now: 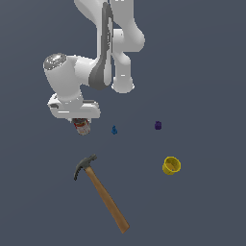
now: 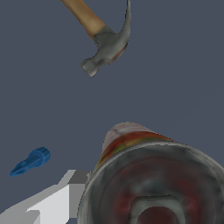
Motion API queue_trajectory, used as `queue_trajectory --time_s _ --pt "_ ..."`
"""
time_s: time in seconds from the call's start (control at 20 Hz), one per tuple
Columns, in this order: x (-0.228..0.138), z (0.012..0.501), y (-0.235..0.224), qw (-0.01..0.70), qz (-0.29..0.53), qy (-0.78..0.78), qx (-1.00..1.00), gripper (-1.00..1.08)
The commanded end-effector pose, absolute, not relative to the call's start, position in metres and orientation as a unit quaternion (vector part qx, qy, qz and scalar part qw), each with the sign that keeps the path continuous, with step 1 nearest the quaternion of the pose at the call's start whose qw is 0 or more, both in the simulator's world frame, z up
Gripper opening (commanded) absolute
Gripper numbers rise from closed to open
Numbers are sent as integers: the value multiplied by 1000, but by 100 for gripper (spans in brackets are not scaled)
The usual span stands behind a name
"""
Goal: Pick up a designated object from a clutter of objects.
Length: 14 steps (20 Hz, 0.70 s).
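The tin can [image 1: 83, 128], with a red-and-white label and dark metal ends, sits right under my hand at the exterior view's left. In the wrist view the can [image 2: 153, 175] fills the lower right, its dark end facing the camera. My gripper [image 1: 81, 122] is shut on the can. One grey-white finger [image 2: 65, 197] lies against its side; the other is hidden. The wooden-handled hammer [image 1: 103, 194] lies on the floor nearer the camera, its dark head [image 2: 107, 43] pointing toward the can.
A tiny blue piece [image 1: 114, 130] lies just to the exterior view's right of the can and also shows in the wrist view [image 2: 31, 161]. A small purple block [image 1: 158, 125] lies farther right. A yellow cup [image 1: 171, 166] stands at the right.
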<state>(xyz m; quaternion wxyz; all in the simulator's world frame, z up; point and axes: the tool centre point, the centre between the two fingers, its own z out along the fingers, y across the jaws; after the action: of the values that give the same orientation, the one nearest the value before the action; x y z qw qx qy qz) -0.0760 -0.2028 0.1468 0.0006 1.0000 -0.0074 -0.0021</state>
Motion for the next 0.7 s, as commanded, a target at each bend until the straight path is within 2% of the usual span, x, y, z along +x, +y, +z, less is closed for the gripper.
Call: queue_trajectory --time_s 0.0,0.65 --pt "-67 170 -190 2 -1 -7 1000 -100" --pt "-20 295 -115 3 -1 -7 1000 -100"
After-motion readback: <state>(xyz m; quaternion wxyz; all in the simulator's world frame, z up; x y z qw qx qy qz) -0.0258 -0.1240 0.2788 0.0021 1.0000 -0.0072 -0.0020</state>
